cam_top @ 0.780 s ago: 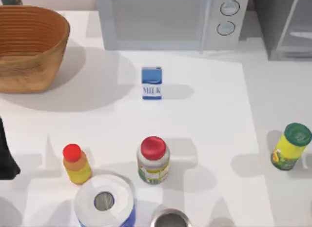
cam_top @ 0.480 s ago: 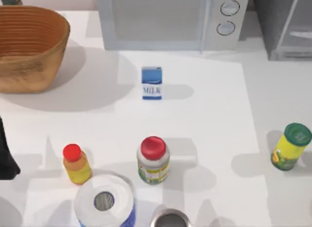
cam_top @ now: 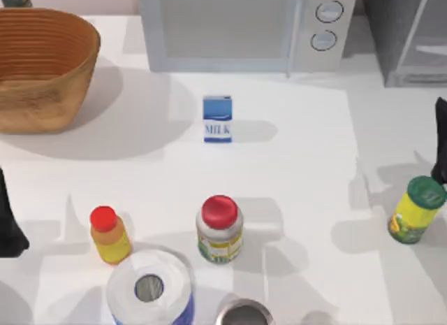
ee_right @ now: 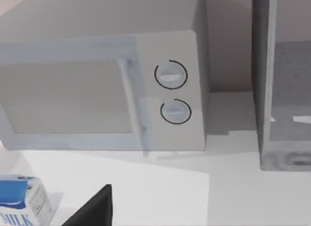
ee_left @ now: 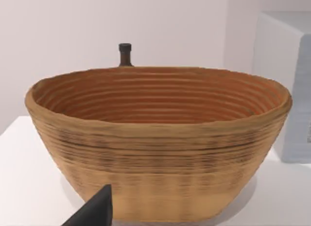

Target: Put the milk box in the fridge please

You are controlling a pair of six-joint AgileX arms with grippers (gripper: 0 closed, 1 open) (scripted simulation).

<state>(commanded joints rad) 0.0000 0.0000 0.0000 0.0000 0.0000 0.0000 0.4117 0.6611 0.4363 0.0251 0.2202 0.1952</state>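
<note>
The milk box [cam_top: 217, 119], a small upright carton with a blue top and a white band reading "MILK", stands alone on the white table in front of the microwave. Its corner also shows in the right wrist view as the milk box [ee_right: 22, 205]. The fridge [cam_top: 412, 35], a dark grey cabinet with a pale-framed see-through door, stands at the back right; the right wrist view has the fridge [ee_right: 284, 90] beside the microwave. My right gripper [cam_top: 441, 140] hangs at the table's right edge, far from the carton. My left gripper [cam_top: 7, 224] is parked at the left edge.
A grey microwave [cam_top: 237, 28] with two knobs stands behind the carton. A woven basket [cam_top: 42, 66] sits at the back left. In front stand a red-capped jar [cam_top: 219, 228], a small yellow bottle [cam_top: 108, 234], a paper roll [cam_top: 149, 289], a metal can [cam_top: 242, 314] and a green-capped yellow bottle [cam_top: 415, 210].
My right arm has come into the top view at the right edge, just behind the green-capped bottle, and its shadows have shifted. The left arm and the milk box have not moved.
</note>
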